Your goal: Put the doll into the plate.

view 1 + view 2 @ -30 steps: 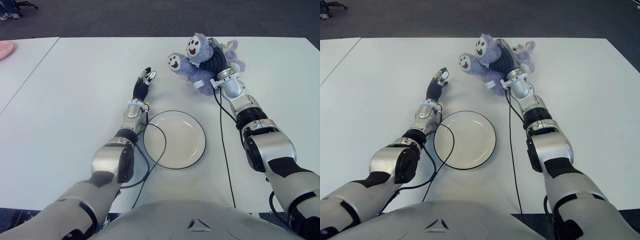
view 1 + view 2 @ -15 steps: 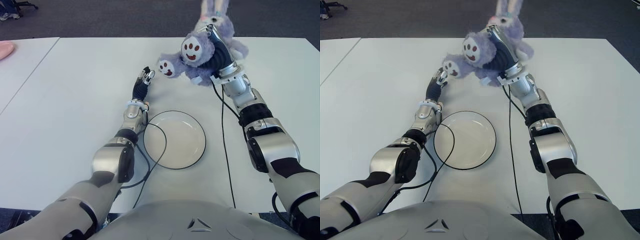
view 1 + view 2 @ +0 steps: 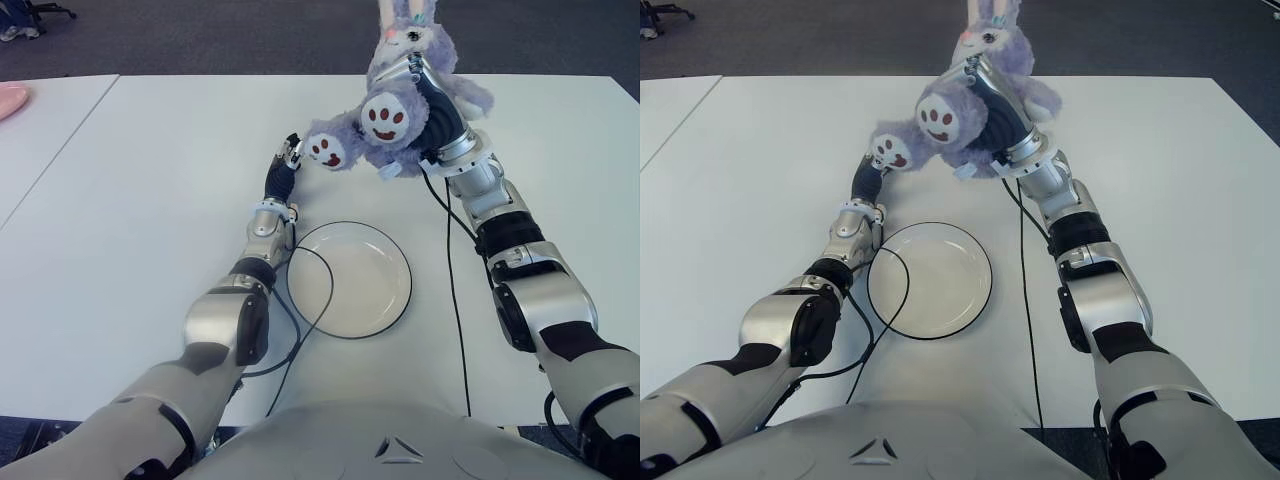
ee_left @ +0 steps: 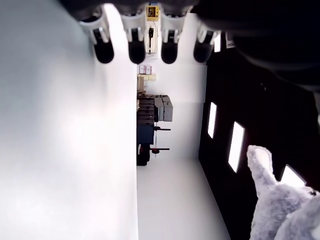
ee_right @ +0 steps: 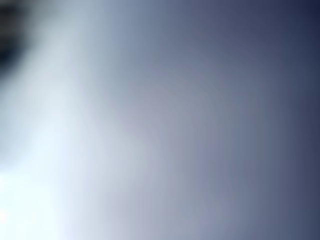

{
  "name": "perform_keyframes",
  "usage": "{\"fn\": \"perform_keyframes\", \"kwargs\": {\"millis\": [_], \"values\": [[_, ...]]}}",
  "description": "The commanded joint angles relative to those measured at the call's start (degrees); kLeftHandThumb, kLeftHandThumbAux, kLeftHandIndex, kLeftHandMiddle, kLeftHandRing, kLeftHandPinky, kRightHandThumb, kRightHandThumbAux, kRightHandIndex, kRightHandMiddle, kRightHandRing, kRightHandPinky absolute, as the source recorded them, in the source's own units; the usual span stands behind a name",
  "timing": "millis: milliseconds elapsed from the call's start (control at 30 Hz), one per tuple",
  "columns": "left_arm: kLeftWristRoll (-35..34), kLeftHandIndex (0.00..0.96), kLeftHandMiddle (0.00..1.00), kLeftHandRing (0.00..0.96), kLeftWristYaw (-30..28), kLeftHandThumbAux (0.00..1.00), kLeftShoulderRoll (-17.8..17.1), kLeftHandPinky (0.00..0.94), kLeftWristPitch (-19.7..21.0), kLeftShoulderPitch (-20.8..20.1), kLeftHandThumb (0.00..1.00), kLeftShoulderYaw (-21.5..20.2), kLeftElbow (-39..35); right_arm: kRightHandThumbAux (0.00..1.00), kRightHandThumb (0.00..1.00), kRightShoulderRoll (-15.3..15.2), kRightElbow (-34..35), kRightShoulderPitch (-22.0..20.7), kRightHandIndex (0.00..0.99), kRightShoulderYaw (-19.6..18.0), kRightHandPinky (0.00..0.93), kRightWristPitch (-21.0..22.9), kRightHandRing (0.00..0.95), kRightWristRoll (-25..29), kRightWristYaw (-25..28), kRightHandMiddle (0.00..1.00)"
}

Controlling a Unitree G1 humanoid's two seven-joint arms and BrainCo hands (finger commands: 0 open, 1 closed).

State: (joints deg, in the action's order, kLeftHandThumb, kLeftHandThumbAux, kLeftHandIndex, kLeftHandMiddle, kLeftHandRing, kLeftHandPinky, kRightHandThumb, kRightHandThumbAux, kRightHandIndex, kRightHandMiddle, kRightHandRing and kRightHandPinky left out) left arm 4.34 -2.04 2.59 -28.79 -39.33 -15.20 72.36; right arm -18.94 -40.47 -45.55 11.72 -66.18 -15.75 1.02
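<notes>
The doll (image 3: 400,100) is a purple plush rabbit with white foot soles. My right hand (image 3: 432,95) is shut on its body and holds it in the air beyond the plate, feet hanging toward me and ears up. The right wrist view is filled by soft purple-grey fur (image 5: 160,120). The white plate (image 3: 350,278) with a dark rim lies on the white table (image 3: 150,200) in front of me. My left hand (image 3: 284,168) stretches flat over the table just left of the plate, its fingers (image 4: 135,45) straight and holding nothing. One doll foot (image 3: 325,150) hangs close to its fingertips.
Two black cables (image 3: 452,290) run along my arms; the left one arcs over the plate's left rim. A second white table with a pink object (image 3: 12,98) stands at the far left. Dark floor lies beyond the table's far edge.
My right hand has lifted the doll off the table and swung it upright, moving its feet toward me and toward my left hand. The left hand has stayed put.
</notes>
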Motion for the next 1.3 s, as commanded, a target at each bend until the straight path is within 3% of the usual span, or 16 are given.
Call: {"fn": "perform_keyframes", "kwargs": {"millis": [33, 467, 733, 1000, 1300], "values": [[-0.36, 0.042, 0.044, 0.039, -0.82, 0.32, 1.12, 0.037, 8.38, 7.89, 0.0, -0.45, 6.15, 0.865, 0.319, 2.42, 5.56, 1.74, 0.794, 2.78, 0.887, 3.42, 0.887, 4.31, 5.35, 0.892], [-0.06, 0.06, 0.057, 0.031, -0.72, 0.398, 0.82, 0.001, 9.78, 7.62, 0.0, 0.36, 6.09, 0.835, 0.422, 4.87, 14.52, 4.84, 0.798, 5.25, 0.889, 9.67, 0.888, 14.32, 15.96, 0.895], [-0.37, 0.059, 0.048, 0.028, -1.21, 0.41, 1.12, 0.009, 10.14, 7.5, 0.0, -0.08, 6.24, 0.823, 0.441, 2.34, 26.04, 16.55, 0.788, 8.58, 0.88, 11.37, 0.879, 19.02, 21.43, 0.888], [-0.55, 0.078, 0.051, 0.015, -0.83, 0.397, 1.47, 0.0, 10.25, 7.49, 0.0, -0.35, 6.21, 0.835, 0.412, 1.38, 31.31, 21.32, 0.791, 7.66, 0.876, 15.18, 0.876, 17.82, 23.51, 0.885], [-0.46, 0.092, 0.076, 0.033, -0.44, 0.395, 1.12, 0.0, 11.5, 7.79, 0.0, -0.7, 6.46, 0.87, 0.344, 1.8, 31.75, 24.62, 0.808, 7.37, 0.885, 13.31, 0.886, 14.73, 23.21, 0.896]]}}
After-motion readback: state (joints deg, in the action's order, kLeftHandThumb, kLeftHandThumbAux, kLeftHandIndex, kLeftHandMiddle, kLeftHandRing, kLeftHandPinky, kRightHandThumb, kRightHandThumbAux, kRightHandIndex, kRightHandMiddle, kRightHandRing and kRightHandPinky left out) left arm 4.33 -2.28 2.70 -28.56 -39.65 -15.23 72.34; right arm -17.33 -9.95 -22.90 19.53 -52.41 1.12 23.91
